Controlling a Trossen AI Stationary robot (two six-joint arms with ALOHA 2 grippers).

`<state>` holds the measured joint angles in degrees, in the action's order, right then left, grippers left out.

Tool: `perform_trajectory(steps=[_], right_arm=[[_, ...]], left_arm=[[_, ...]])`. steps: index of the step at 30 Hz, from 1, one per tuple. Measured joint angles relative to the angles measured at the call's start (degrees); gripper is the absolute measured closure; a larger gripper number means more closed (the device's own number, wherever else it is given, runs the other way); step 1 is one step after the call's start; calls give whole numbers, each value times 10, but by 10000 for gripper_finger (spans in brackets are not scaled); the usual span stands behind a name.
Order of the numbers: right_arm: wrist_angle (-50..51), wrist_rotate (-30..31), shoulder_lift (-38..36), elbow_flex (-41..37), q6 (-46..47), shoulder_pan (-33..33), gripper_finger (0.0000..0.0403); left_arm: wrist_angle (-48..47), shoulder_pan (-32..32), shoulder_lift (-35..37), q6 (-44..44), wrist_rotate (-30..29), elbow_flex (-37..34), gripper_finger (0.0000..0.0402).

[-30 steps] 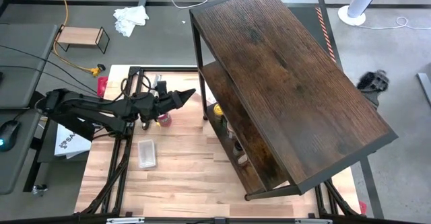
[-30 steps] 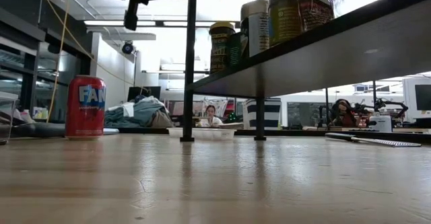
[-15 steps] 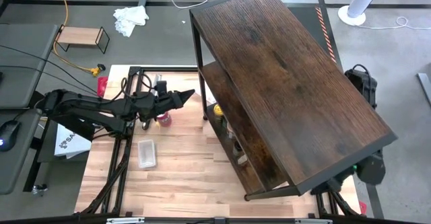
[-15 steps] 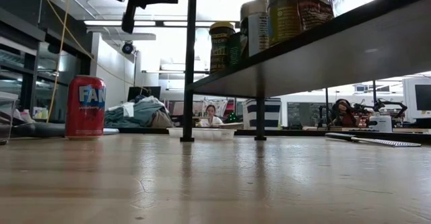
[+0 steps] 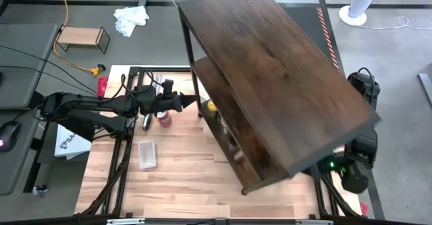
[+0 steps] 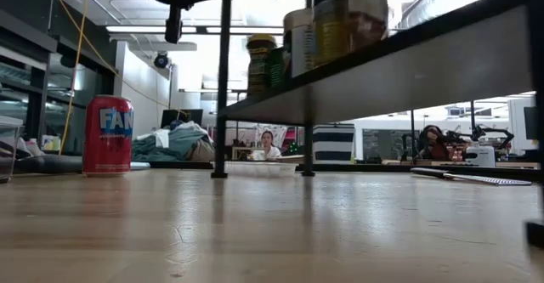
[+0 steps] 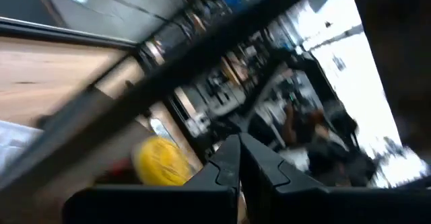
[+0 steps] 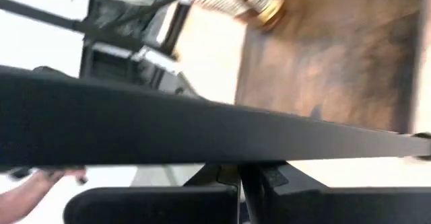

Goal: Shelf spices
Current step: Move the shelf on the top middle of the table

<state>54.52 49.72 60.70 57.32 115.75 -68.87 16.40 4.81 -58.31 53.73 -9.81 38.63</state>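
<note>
The shelf (image 5: 270,76), dark wood boards in a thin black frame, stands on its legs on the table's right half. Several spice jars stand on its low board (image 6: 297,41), among them a yellow-lidded one (image 5: 211,106) (image 7: 161,162) and a dark greenish one (image 6: 261,62). My left gripper (image 5: 191,102) (image 7: 239,158) is shut, level, and points at the shelf's left corner post; I cannot tell whether it touches. My right gripper (image 8: 241,175) is shut at the shelf's right end. In the high view the top board hides its fingertips. My right gripper's shut fingertips stand at a black frame bar (image 8: 202,143) of the shelf, which runs across them. Whether they press on it I cannot tell; the top board covers the place in the high view.
A red can (image 5: 163,119) (image 6: 108,135) stands under my left arm. A clear plastic box (image 5: 147,153) lies nearer the table's near edge. A small light-wood rack (image 5: 82,38) sits on the floor beyond the table. Bare tabletop (image 5: 182,178) lies left of the shelf.
The shelf has slid toward the table's left edge, its legs shifting left in the low view. My right arm has come in from the right to the shelf's right end. My left gripper has turned about its wrist and stayed shut.
</note>
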Motion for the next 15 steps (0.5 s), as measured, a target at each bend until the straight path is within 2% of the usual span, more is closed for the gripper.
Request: perform_trajectory(steps=[9,15], right_arm=[[194,52,-33,-1,28,88,403],[272,83,-49,-1,3,147,403]], left_arm=[[-3,5,35,-62,123,0,401],[-23,4,85,-84,167,0,401]])
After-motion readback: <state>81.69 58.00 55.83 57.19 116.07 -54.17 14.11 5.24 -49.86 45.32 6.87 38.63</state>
